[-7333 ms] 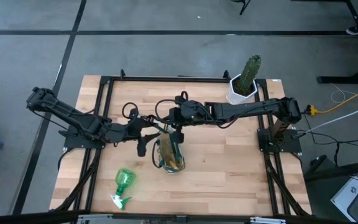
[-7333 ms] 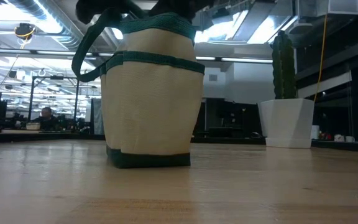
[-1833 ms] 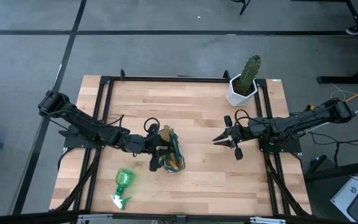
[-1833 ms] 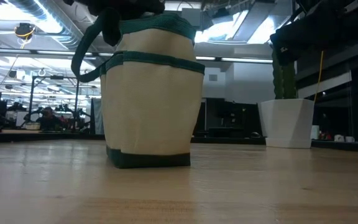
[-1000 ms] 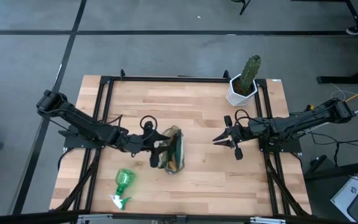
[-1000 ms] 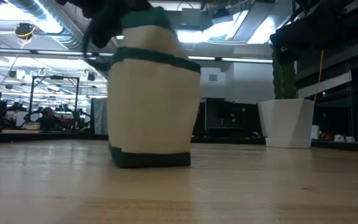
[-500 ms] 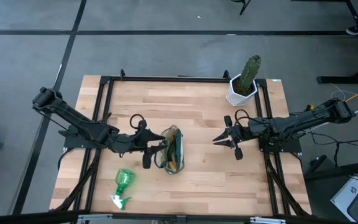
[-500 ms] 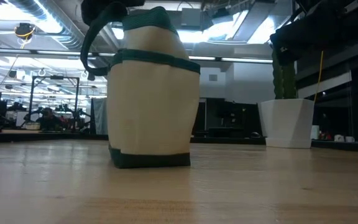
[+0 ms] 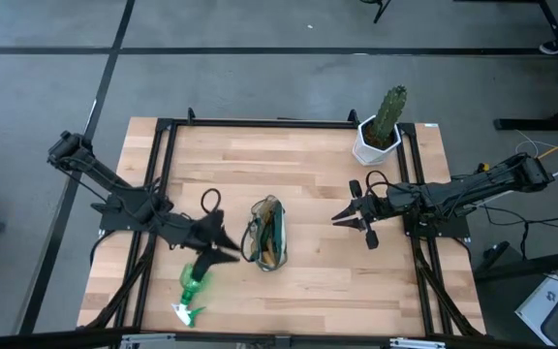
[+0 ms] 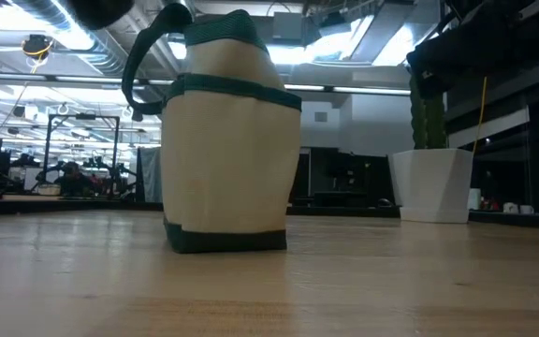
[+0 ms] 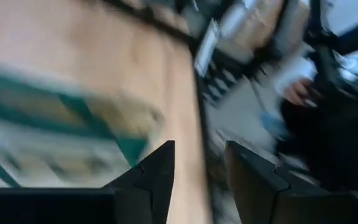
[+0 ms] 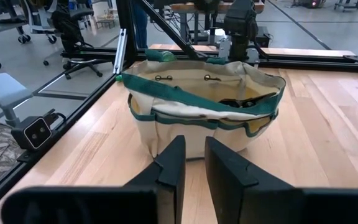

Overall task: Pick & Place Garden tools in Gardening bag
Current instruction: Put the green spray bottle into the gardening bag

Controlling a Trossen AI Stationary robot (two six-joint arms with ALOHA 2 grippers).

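Observation:
The gardening bag (image 9: 267, 233), cream with green trim, stands upright on its base in the table's middle; the low view shows the bag (image 10: 232, 150) with a loop handle up. Dark tools (image 12: 247, 99) lie inside it. A green spray bottle (image 9: 192, 287) lies on its side near the front left edge. My left gripper (image 9: 229, 248) hovers open between the bottle and the bag's left side, its fingers (image 11: 160, 168) holding nothing. My right gripper (image 9: 349, 216) waits open to the bag's right, pointing at the bag (image 12: 204, 93).
A cactus in a white pot (image 9: 381, 131) stands at the far right corner, and the pot (image 10: 429, 183) also shows in the low view. Black frame rails (image 9: 163, 174) run along the table's sides. Bare wood lies in front of the bag and behind it.
My left gripper has drawn back from the bag's left rim toward the table's left and near edge, closer to the spray bottle, turning as it went. The bag rocked a second ago and now stands still and upright.

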